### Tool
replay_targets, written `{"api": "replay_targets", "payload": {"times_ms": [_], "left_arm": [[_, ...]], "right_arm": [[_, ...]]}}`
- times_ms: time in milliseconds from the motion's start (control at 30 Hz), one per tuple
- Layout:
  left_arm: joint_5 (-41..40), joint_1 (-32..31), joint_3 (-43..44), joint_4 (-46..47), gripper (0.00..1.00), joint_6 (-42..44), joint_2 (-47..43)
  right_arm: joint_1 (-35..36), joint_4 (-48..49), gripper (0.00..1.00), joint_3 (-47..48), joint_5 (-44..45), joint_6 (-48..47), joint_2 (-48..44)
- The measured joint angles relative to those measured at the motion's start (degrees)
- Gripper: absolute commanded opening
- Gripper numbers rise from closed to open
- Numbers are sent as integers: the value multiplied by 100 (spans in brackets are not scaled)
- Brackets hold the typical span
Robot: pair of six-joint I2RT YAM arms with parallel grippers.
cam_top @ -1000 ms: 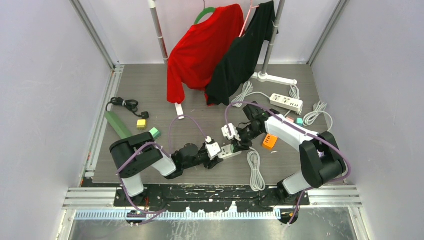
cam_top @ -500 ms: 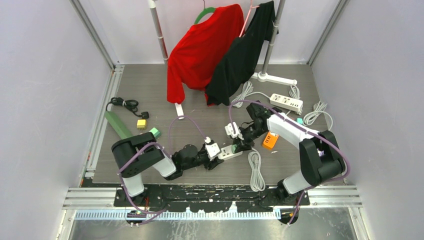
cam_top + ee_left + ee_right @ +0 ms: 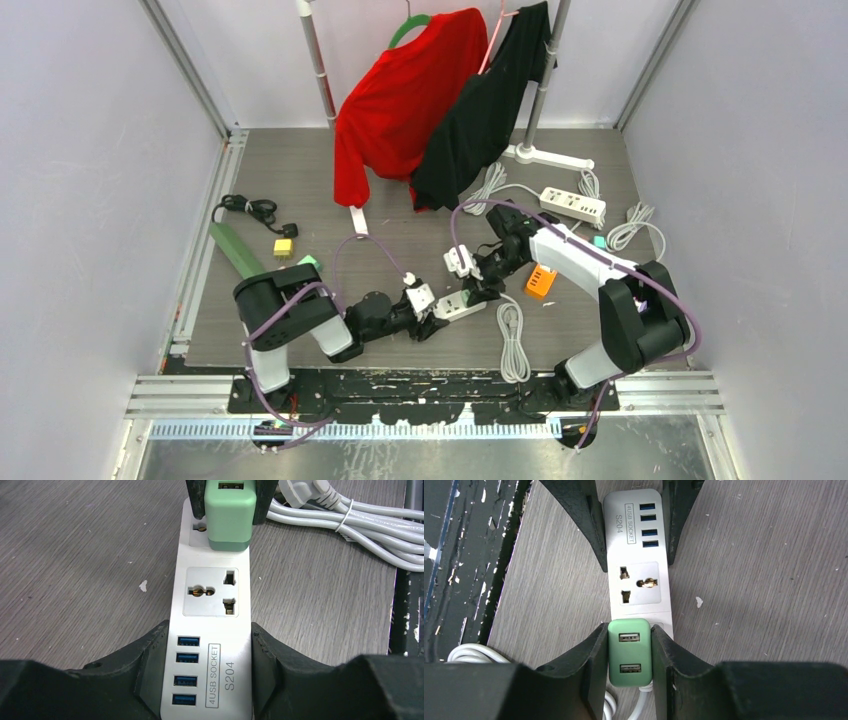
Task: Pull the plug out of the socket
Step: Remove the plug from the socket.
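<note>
The white rectangular plastic power strip [image 3: 210,592] is clamped at its USB end by the left gripper [image 3: 210,635]. The green boxy plug [image 3: 230,515], seated at the far end, is pinched by the right gripper [image 3: 629,640]. Were the plug pulled askew, the strip could be dragged from the left fingers.

Green plug [image 3: 230,515], white socket [image 3: 210,630], grey woodgrain table [image 3: 75,555].
</note>
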Motion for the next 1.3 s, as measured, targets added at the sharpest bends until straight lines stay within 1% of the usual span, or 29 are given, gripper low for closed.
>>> {"api": "replay_targets", "payload": {"times_ms": [200,467,667,833,1000,1300], "left_arm": [[55,0,2,133,0,-90,98],[142,-2,-11,168,0,-140,103],[225,0,-7,39,0,-153,31],[264,0,33,-262,0,-131,-114],[262,-2,63,-527,0,-111,-236],[369,17,363,-1480,0,-116,-525]], "right_arm": [[-96,129,1,-164,-72,48,-79],[-101,57,2,-170,-149,85,-114],[-101,39,1,-170,-157,258,-114],[-98,109,1,-170,-116,577,-114],[-111,94,1,-170,-11,577,-122],[-201,-203,1,-221,-9,-227,-168]]}}
